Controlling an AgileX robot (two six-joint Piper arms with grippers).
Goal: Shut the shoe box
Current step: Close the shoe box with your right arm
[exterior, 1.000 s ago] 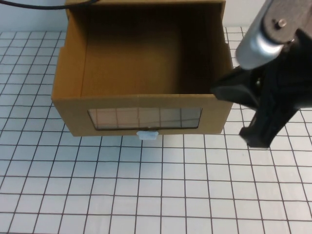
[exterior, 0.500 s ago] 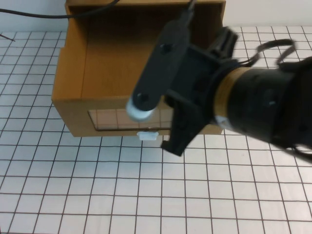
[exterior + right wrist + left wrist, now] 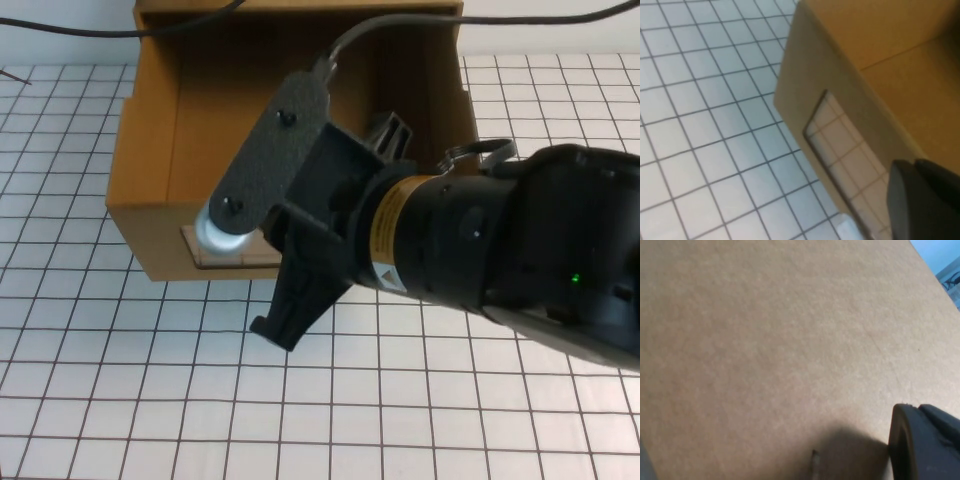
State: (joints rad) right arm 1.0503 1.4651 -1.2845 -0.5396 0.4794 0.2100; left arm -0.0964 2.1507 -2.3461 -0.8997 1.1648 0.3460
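The shoe box [image 3: 150, 170] is brown cardboard, and its top stands open with the inside bare. My right arm reaches across its front panel, hiding most of the clear window [image 3: 195, 252] and the pull tab in the high view. My right gripper [image 3: 288, 318] hangs just in front of that panel, over the table. The right wrist view shows the front panel [image 3: 805, 75], the window [image 3: 837, 150] and the white tab [image 3: 847, 231] beside the dark right gripper [image 3: 922, 200]. My left gripper [image 3: 925, 450] sits close against plain brown cardboard [image 3: 765, 340] that fills its view.
The box rests on a white table [image 3: 120, 400] with a black grid. A black cable [image 3: 90, 32] runs along the back, above the box. Open table surface lies in front of the box and to its left.
My right arm has swung from the box's right side leftward across its front, now covering the window and tab in the high view. The box has not moved.
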